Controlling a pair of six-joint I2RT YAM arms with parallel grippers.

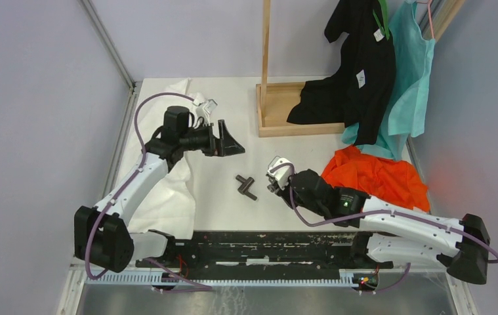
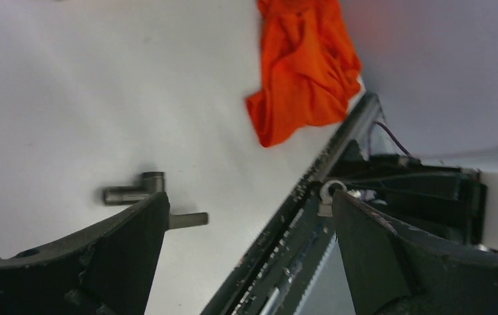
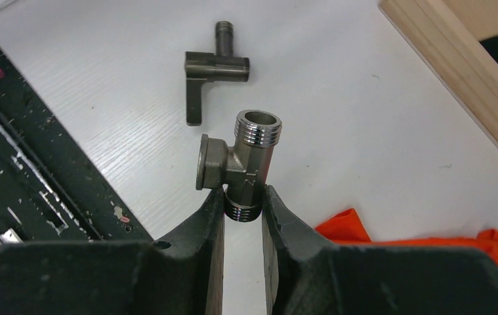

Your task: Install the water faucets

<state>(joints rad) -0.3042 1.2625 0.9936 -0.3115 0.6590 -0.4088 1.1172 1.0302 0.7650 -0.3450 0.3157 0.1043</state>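
Note:
One of the water faucets, a silver-grey T-shaped fitting [image 3: 243, 167] with threaded ends, stands upright in my right gripper [image 3: 241, 197], which is shut on its lower threaded end. The other, a darker T-shaped fitting [image 3: 213, 69] with a flat lever and a threaded stub, lies on the white table just beyond it [image 1: 247, 187]. In the top view my right gripper [image 1: 274, 184] sits just right of that piece. My left gripper [image 1: 229, 141] hovers open and empty further back on the left. In the left wrist view, one left finger partly covers the lying fitting [image 2: 134, 193], and the left gripper [image 2: 249, 203] holds nothing.
An orange cloth [image 1: 374, 177] lies right of my right gripper. A wooden stand base [image 1: 292, 108] with hanging black and teal garments [image 1: 364, 65] is at the back right. A white cloth [image 1: 167, 190] lies under the left arm. A black rail [image 1: 266, 246] runs along the near edge.

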